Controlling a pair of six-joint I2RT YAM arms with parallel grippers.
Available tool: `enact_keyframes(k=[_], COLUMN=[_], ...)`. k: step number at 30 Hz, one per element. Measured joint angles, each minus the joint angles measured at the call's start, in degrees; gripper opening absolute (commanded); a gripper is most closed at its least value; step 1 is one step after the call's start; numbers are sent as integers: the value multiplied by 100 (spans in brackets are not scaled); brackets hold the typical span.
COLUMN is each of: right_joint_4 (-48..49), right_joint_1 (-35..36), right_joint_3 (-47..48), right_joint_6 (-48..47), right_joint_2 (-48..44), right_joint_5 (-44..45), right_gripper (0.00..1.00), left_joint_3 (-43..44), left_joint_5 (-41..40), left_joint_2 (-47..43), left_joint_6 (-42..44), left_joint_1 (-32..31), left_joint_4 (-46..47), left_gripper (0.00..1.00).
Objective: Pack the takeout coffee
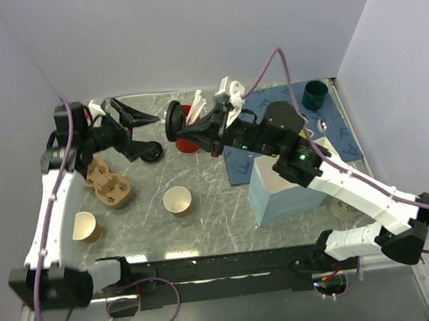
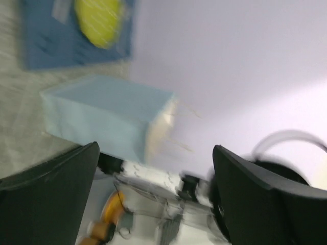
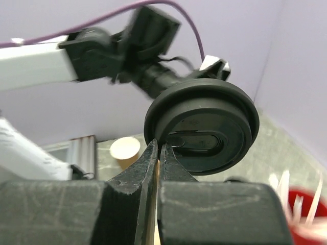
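Observation:
My right gripper (image 1: pixel 184 136) is shut on the rim of a round black plastic lid (image 1: pixel 173 121) and holds it on edge above the back of the table. In the right wrist view the fingertips (image 3: pixel 159 145) pinch the lower left rim of the lid (image 3: pixel 204 125). No brown cup sits under the lid; a lidded coffee cup does not show. My left gripper (image 1: pixel 153 135) is open and empty just left of the lid. Its view is blurred, and its fingers (image 2: pixel 51 199) stand wide apart.
Two lidless brown paper cups (image 1: pixel 177 201) (image 1: pixel 85 226) stand at front left, beside a cardboard cup carrier (image 1: pixel 108 184). A red cup of white utensils (image 1: pixel 188 114) stands behind the lid. A light blue box (image 1: pixel 283 188), blue mat (image 1: pixel 304 132) and dark green cup (image 1: pixel 314 95) are at the right.

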Motion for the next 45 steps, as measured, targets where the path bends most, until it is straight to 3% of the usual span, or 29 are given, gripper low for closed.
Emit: enact_keyframes(k=[6, 9, 13, 25, 30, 45], right_joint_4=[-2153, -3217, -4507, -7023, -7431, -7777], right_joint_1=[46, 127, 223, 629, 826, 981], right_joint_3=[828, 1305, 1714, 3904, 4616, 5296], right_joint_6=[540, 739, 1008, 1438, 1558, 1932], right_joint_2=[-116, 247, 1064, 4061, 4577, 5302], right_joint_5=[527, 761, 901, 1263, 1311, 1628], right_gripper=[0, 0, 0, 0, 0, 0], left_joint_3=[1196, 1106, 601, 170, -149, -586], left_joint_5=[-2859, -4133, -4990, -6135, -6279, -6137], left_joint_2=[1344, 1443, 1246, 601, 516, 498], left_joint_6=[1456, 1738, 1956, 2343, 2522, 2839], left_joint_1=[457, 564, 721, 964, 1073, 1233], left_joint_4=[-1827, -2400, -2726, -2813, -2592, -2284], left_gripper=[97, 97, 97, 97, 97, 97])
